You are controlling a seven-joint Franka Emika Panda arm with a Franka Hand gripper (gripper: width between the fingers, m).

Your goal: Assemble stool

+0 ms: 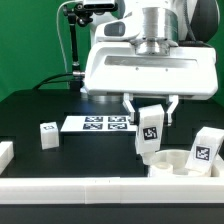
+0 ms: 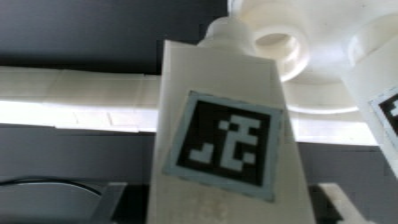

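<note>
Gripper (image 1: 150, 110) closed tight on a leg (image 1: 149, 135), clamping its upper part with the tag facing out; nothing else is in the jaws. The leg hangs near upright with a slight lean. Its lower end is just beside the seat (image 1: 176, 163), on the exterior view's left of it; whether it touches the rim you cannot tell from here. The seat lies flat on the table (image 1: 30, 115), close to the front rail (image 1: 90, 190). Wrist view: the leg (image 2: 222, 130) fills the frame between the finger pads (image 2: 111, 200). Beyond its tip is the seat (image 2: 329, 75), with a round socket (image 2: 272, 42) open and unfilled. A second leg (image 1: 205, 148) stands at the seat's other side, the exterior view's right; set in the seat or just beside it, not clear. A third leg (image 1: 48, 135) sits well apart from the seat, on the exterior view's left, past the marker board (image 1: 100, 123). Step in hand, as I read it: get this leg's tip into that socket. Bring the tip squarely over the socket before you go down, and true up the lean so the leg's axis matches the hole. Then lower slowly and expect to need a press or twist to seat it. Don't open until the leg bears on its own. Mind the second leg if you shift toward it, and watch that the seat doesn't skid.
</note>
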